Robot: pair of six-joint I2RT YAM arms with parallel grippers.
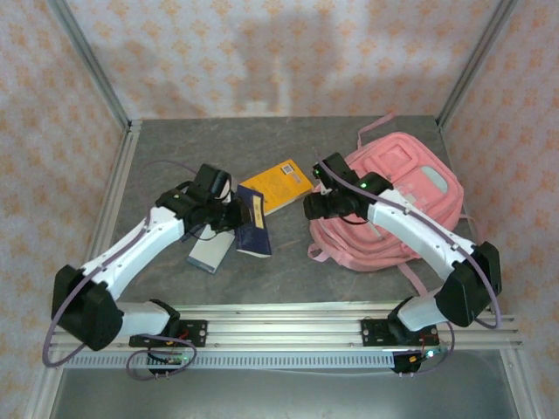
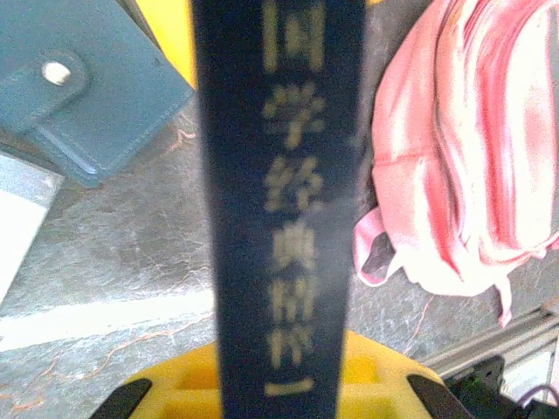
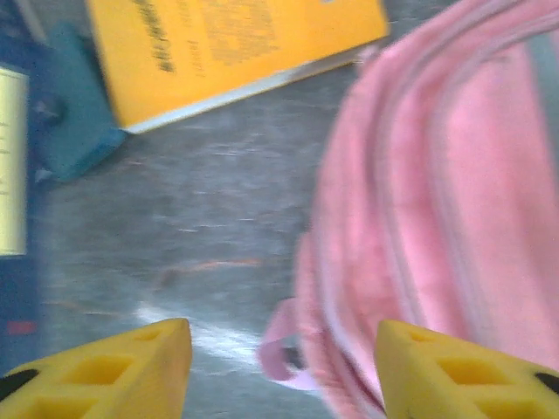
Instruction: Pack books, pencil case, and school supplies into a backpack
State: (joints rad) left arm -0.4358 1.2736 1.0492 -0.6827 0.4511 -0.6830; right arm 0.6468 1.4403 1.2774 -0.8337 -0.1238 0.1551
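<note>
Pinching navy book (image 2: 279,218) in left fingers (image 2: 175,394), right fingers (image 3: 113,367) apart, empty, at backpack (image 1: 410,201) edge

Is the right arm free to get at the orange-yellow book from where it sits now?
Probably yes. The right pincer is open and empty, and bare table lies between it and the orange-yellow book. The pink backpack sits off to its side, not across that path.

White arms (image 1: 131,249), black joints (image 1: 87,314), lilac cables (image 1: 49,336), yellow gripper fingers (image 3: 113,371).
</note>
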